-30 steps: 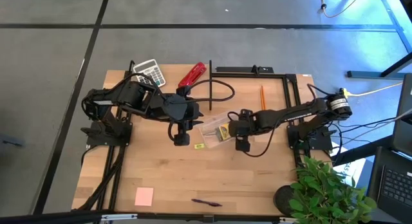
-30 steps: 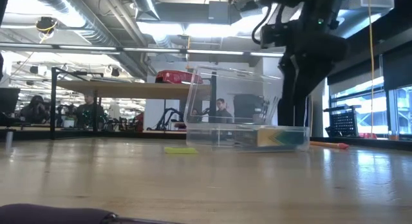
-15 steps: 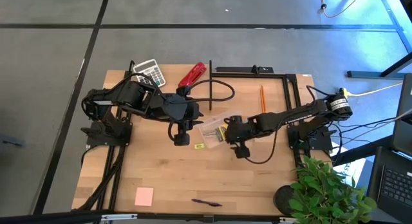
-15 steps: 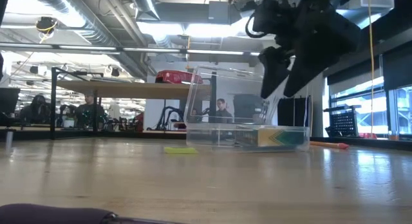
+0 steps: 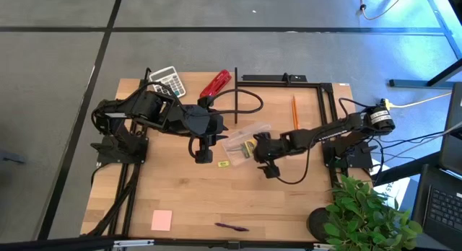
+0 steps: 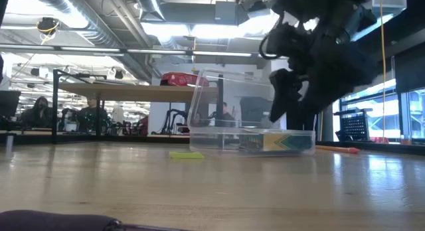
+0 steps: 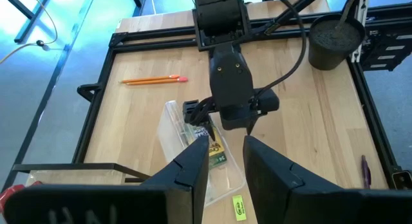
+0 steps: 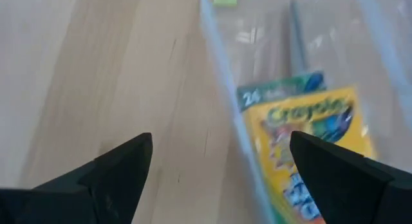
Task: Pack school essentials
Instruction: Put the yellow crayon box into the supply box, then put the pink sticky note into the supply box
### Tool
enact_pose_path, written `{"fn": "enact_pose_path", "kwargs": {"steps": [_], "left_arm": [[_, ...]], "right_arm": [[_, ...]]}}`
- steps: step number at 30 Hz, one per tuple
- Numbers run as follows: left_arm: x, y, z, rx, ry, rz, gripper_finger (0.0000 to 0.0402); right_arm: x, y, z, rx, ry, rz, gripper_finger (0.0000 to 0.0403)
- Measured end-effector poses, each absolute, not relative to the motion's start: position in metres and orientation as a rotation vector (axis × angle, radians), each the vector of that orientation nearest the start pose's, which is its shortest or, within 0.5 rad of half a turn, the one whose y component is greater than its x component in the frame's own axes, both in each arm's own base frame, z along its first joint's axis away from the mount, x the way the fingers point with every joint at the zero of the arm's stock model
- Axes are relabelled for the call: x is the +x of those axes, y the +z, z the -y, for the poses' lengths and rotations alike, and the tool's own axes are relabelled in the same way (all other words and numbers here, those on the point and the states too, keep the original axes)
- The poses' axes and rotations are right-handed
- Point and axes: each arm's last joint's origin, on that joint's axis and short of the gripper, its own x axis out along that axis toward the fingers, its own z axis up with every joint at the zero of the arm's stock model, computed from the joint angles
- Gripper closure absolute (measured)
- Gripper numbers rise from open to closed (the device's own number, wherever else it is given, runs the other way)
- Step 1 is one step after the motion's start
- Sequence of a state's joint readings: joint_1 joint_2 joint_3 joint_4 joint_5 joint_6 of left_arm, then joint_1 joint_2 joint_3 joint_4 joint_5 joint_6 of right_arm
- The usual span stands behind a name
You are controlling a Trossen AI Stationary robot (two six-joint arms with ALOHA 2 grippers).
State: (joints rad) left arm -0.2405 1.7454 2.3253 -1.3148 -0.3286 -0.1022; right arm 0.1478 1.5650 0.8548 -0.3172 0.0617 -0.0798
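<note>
A clear plastic case lies mid-table with the yellow-green crayon box inside it. My right gripper stands open over the case's edge, pointing steeply down. One finger is above the crayon box and the other is outside the clear wall; I cannot tell whether either touches. My left gripper hovers high to the left of the case with a narrow gap and nothing in it. On the table lie the tiny yellow block, orange pencil, pink sticky-note pad and dark pen.
A grey-white calculator and a red stapler lie at the table's far edge. A black metal frame borders the far right part. A potted plant stands at the near right corner. Bare wood lies between the case and the near edge.
My right gripper has come down toward the clear case and a little toward the table's left. It has tipped more steeply downward and rolled, with its fingers still wide apart.
</note>
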Motion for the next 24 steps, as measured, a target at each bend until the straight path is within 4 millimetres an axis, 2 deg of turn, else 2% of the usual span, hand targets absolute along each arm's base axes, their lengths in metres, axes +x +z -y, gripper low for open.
{"fn": "enact_pose_path", "kwargs": {"steps": [6,11,24], "left_arm": [[0.302,0.484,0.065,0.108,0.12,-0.699,0.0312],[0.302,0.484,0.064,0.108,0.12,-0.699,0.0312],[0.302,0.484,0.064,0.108,0.12,-0.699,0.0312]], "right_arm": [[0.284,0.161,-0.041,-0.161,0.112,-1.045,0.0033],[0.284,0.161,-0.042,-0.101,0.134,-1.037,0.0033],[0.294,0.178,-0.06,-0.034,0.234,-0.969,0.0034]]}}
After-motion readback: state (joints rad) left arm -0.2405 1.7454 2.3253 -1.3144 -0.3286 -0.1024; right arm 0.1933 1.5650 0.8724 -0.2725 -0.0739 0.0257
